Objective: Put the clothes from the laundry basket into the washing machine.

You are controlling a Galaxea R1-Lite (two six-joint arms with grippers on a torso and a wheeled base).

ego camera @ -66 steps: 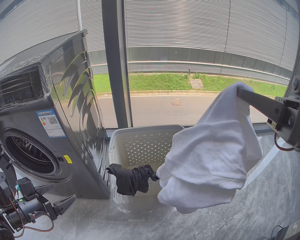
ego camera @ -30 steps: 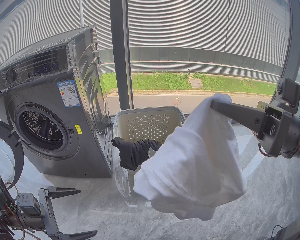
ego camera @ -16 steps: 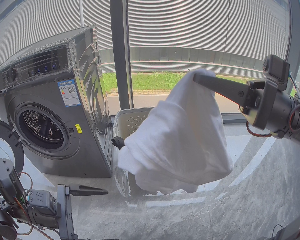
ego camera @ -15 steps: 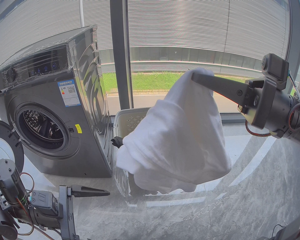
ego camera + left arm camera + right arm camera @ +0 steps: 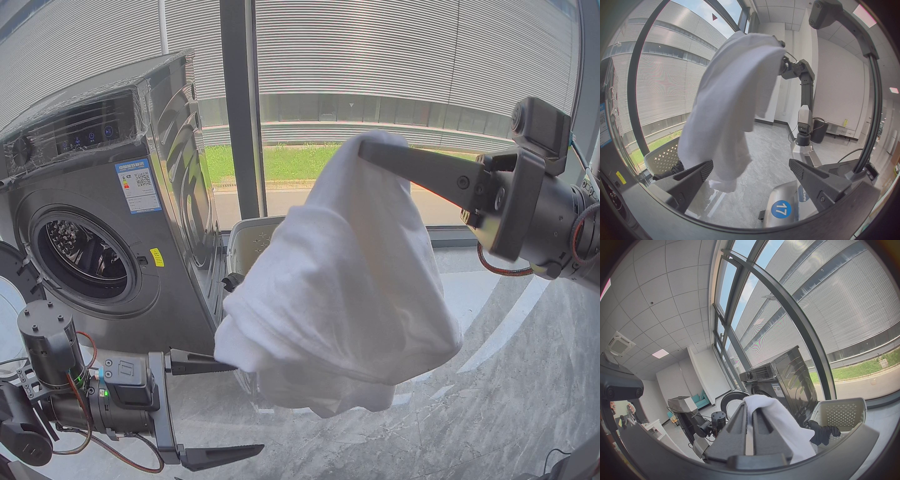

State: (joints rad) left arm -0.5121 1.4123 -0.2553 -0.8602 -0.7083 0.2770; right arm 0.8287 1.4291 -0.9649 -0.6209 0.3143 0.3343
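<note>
Down low at the front, the left hand point(image 5: 249, 406) hangs with its two fingers spread wide, gripping nothing. The tip of its upper finger is hidden behind the lower edge of the white garment point(image 5: 337, 281). That garment hangs in the air, bunched and drooping, pinched at its top by the right hand point(image 5: 365, 147), which is clamped tight on the cloth. Behind it on the floor point(image 5: 500, 387) stands the laundry basket point(image 5: 250, 240), with a black garment point(image 5: 232, 282) draped over its rim on the washer side. Just beside the basket is the washing machine point(image 5: 125, 206), its round door point(image 5: 15, 275) swung open and the drum showing.
</note>
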